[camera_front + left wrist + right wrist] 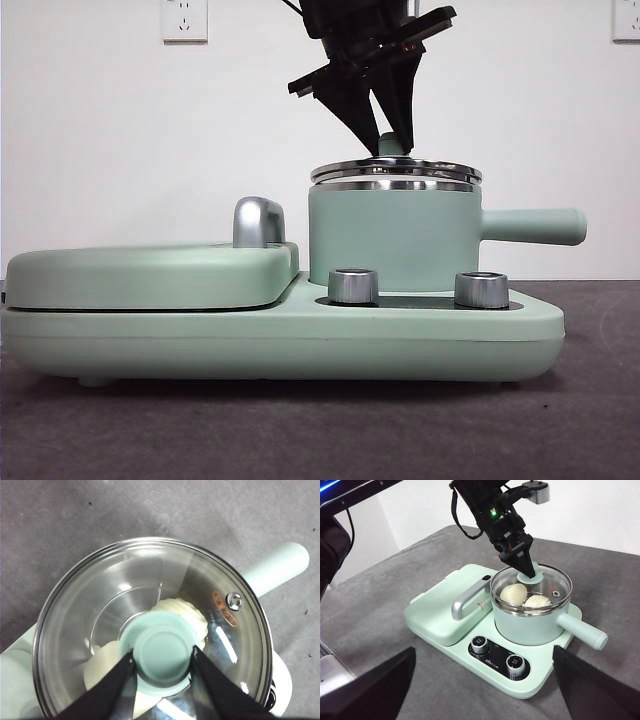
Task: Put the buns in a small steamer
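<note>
Left gripper point(162, 662) is clamping the lid knob point(161, 655); both buns point(512, 594) inside steamer point(392, 240); it should seat the lid level, then release. Right gripper's point(482, 680) jaws are spread wide, waiting.

glass lid point(150, 595): small orange printed marking beside the steel vent grommet, letters too blurred to read.

control panel point(496, 656) on the cooker base, right wrist view: a short line of white print between the two knobs, likely a brand name, too small to make out. faint tick marks ring each knob, unreadable.

griddle lid point(445, 612): a tiny dark mark near the chrome handle, illegible.

nothing legible anywhere in the three views; no numbers can be read.
</note>
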Controlling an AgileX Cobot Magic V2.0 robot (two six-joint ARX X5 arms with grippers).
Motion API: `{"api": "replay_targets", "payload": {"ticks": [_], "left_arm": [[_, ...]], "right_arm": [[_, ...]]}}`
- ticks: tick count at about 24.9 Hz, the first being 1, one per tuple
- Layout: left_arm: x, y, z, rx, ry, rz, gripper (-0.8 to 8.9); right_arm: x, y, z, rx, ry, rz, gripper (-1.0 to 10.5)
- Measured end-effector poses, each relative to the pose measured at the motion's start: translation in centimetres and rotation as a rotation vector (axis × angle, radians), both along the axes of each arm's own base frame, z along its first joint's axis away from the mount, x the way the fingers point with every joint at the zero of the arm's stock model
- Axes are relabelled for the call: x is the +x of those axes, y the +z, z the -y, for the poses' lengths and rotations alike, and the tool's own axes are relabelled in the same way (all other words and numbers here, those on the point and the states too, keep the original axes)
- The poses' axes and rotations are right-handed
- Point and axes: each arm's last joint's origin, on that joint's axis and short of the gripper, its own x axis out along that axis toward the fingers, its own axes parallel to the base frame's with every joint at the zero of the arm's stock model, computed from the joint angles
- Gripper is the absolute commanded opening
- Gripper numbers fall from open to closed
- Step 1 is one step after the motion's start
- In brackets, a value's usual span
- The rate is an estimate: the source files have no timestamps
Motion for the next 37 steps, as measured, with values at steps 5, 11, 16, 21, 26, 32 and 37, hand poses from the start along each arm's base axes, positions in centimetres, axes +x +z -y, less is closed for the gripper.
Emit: {"api": "replay_targets", "payload": {"ticks": [5, 11, 16, 21, 26, 32, 37], "left_arm": [[-0.2, 0.0, 0.2, 0.005, -0.003, -0.001, 0.07], [-0.3, -0.4, 0.3, 0.024, -0.004, -0.016, 0.98], [-0.5, -0.4, 0.6, 0.024, 0.000, -0.017, 3.48], [-1.2, -0.3, 1.2, 0.006, -0.003, -0.037, 5.09], [-2.2, 1.7, 0.1, -0.014, 0.036, -0.047, 5.05], [-7.1, 9.9, -4.4, -0.174, 0.041, 0.054, 5.04], [-13.6, 12.6, -9.8, -0.167, 0.015, 0.054, 5.01]], "right_arm": [[0.0, 0.0, 0.0, 0.000, 0.000, 0.000, 4.4], [0.0, 0.0, 0.0, 0.000, 0.000, -0.001, 4.4], [0.0, 0.0, 0.0, 0.000, 0.000, 0.000, 4.4], [0.0, 0.0, 0.0, 0.000, 0.000, -0.001, 4.4], [0.0, 0.0, 0.0, 0.000, 0.000, -0.001, 4.4], [0.0, 0.0, 0.0, 0.001, 0.001, -0.003, 4.4], [0.0, 0.0, 0.0, 0.002, 0.007, -0.005, 4.4]]}}
